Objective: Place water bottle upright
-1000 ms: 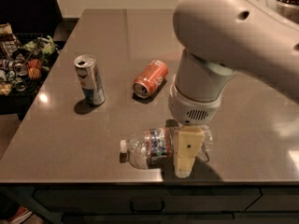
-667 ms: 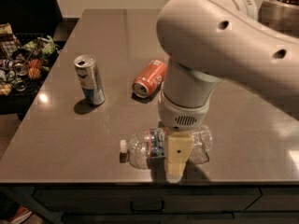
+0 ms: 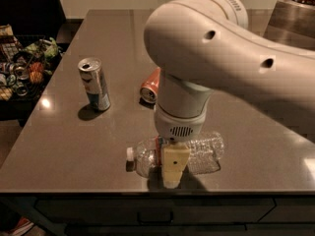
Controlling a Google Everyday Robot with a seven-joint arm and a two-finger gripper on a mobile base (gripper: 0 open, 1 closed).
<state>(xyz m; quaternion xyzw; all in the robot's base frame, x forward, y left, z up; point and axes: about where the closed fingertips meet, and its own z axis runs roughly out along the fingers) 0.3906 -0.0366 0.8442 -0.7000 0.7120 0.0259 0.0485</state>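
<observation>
The bottle (image 3: 206,151) lies on its side near the front edge of the table (image 3: 59,151); the gripper (image 3: 174,173) is down over its middle, and I cannot tell if it grips yet; this looks like the grab step; next it must squeeze, lift and tip it up.

The gripper (image 3: 173,173) sits low at the middle of the lying water bottle (image 3: 204,151), with the table (image 3: 69,151) front edge close at 6 o'clock, so it's tight there. There's bare tabletop at 9 o'clock past the cap, and at 3 o'clock too. The upright slim can (image 3: 95,84) stands at 10 o'clock, well apart. The tipped orange soda can (image 3: 150,87) lies at 12, half behind the bulky arm (image 3: 221,48) crowding that side.
</observation>
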